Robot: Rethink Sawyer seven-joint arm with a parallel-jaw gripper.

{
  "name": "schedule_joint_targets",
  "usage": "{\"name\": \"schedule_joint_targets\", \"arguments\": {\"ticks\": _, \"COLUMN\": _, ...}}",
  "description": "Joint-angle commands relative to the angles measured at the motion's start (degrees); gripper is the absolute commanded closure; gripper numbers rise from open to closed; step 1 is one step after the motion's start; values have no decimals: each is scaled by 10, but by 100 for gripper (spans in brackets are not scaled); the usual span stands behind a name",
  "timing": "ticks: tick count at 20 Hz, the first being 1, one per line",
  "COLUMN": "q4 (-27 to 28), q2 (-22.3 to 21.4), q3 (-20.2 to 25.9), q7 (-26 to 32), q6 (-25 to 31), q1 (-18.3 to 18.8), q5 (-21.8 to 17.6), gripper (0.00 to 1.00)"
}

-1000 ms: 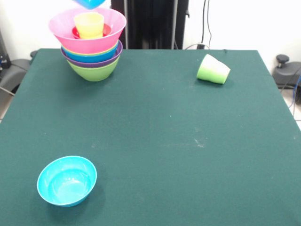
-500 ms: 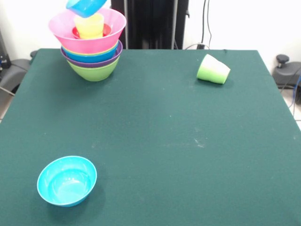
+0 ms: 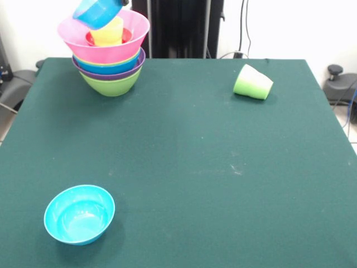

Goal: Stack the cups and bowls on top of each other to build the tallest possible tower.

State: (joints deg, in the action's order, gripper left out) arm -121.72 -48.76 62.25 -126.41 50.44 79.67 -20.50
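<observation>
At the far-left corner of the green bench (image 3: 184,145), a tilted blue plastic bowl (image 3: 96,12) hangs over the yellow-orange cup (image 3: 109,33) in the nested bowl tower (image 3: 106,56). Placing it seems underway; levelling and centring come next. Whether the pincer is gripping it, I cannot tell.

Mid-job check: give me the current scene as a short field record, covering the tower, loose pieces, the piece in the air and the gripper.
tower: nested bowls at the table's far left corner, lime green base, pink bowl on top
inside pink bowl: red bowl, upright yellow cup
in the air: blue bowl, tilted, over the yellow cup
loose: cyan bowl upright, near left; light green cup on its side, far right
gripper: black fingertip just visible at the top edge, by the blue bowl
</observation>
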Motion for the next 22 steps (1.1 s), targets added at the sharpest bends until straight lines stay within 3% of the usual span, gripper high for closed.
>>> {"name": "schedule_joint_targets", "arguments": {"ticks": 1, "q4": 30, "q2": 27, "q3": 3, "q7": 161, "q6": 45, "q1": -8, "q5": -48, "gripper": 100}}
{"name": "schedule_joint_targets", "arguments": {"ticks": 12, "q4": -13, "q2": 16, "q3": 17, "q7": 142, "q6": 22, "q1": 19, "q5": -58, "gripper": 100}}
{"name": "schedule_joint_targets", "arguments": {"ticks": 22, "q4": -61, "q2": 12, "q3": 20, "q7": 99, "q6": -16, "q1": 22, "q5": -65, "gripper": 100}}
